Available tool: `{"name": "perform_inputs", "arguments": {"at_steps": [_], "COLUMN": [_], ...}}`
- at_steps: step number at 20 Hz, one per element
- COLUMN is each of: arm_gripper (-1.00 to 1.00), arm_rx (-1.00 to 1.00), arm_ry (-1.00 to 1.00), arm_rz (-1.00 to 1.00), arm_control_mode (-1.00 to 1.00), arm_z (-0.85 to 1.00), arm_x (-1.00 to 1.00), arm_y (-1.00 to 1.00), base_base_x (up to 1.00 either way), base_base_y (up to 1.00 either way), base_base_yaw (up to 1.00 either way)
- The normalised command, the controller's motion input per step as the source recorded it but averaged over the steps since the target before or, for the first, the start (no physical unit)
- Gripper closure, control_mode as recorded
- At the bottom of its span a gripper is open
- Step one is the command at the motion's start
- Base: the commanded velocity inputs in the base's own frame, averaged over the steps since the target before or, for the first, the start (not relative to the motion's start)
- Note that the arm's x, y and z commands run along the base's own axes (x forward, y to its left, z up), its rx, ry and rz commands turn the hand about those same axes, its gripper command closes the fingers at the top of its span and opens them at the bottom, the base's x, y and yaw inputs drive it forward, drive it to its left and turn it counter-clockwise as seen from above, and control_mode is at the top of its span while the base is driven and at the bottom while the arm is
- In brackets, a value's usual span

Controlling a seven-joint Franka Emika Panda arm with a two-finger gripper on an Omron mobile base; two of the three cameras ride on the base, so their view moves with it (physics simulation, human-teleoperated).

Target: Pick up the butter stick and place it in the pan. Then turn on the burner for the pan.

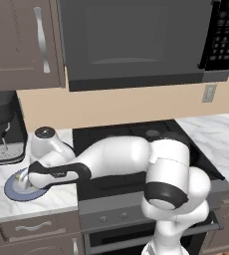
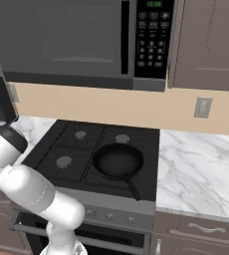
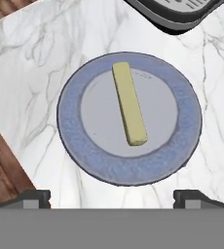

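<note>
gripper [image 3: 112,198] jaws stand wide apart at the bottom of the hand view, holding nothing, poised above the plate [image 3: 75,146]. butter stick [image 3: 129,103] lies on the plate at frame centre, untouched. marble counter [image 3: 31,73] surrounds it. pan [image 2: 119,162] sits on the stove [image 2: 61,144], centre of the right base view.

Blue-grey plate [image 3: 84,160] on marble counter [image 3: 46,63], coffee machine [image 1: 2,132] beside, microwave [image 2: 71,40] above stove [image 2: 61,144]

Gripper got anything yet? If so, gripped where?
Nothing held. The gripper is open above the butter stick, which lies untouched on the blue-grey plate.
</note>
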Motion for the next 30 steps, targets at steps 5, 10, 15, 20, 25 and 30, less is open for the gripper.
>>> {"name": "perform_inputs", "arguments": {"at_steps": [5, 10, 15, 20, 25, 30], "arm_gripper": [-1.00, -1.00, -1.00, -1.00, -1.00, -1.00], "arm_rx": [0.00, 0.00, 0.00, 0.00, 0.00, 0.00], "arm_ry": [0.00, 0.00, 0.00, 0.00, 0.00, 0.00], "arm_rz": [0.00, 0.00, 0.00, 0.00, 0.00, 0.00], "arm_control_mode": [-1.00, -1.00, -1.00, -1.00, -1.00, -1.00], "arm_z": [-0.15, -0.06, -0.01, -0.08, -0.16, -0.22], "arm_x": [0.11, 0.15, 0.21, 0.15, 0.01, 0.02], "arm_y": [0.16, 0.14, 0.08, 0.05, 0.06, 0.08], "base_base_x": [0.00, 0.00, 0.00, 0.00, 0.00, 0.00], "base_base_y": [0.00, 0.00, 0.00, 0.00, 0.00, 0.00], "base_base_yaw": [0.00, 0.00, 0.00, 0.00, 0.00, 0.00]}}
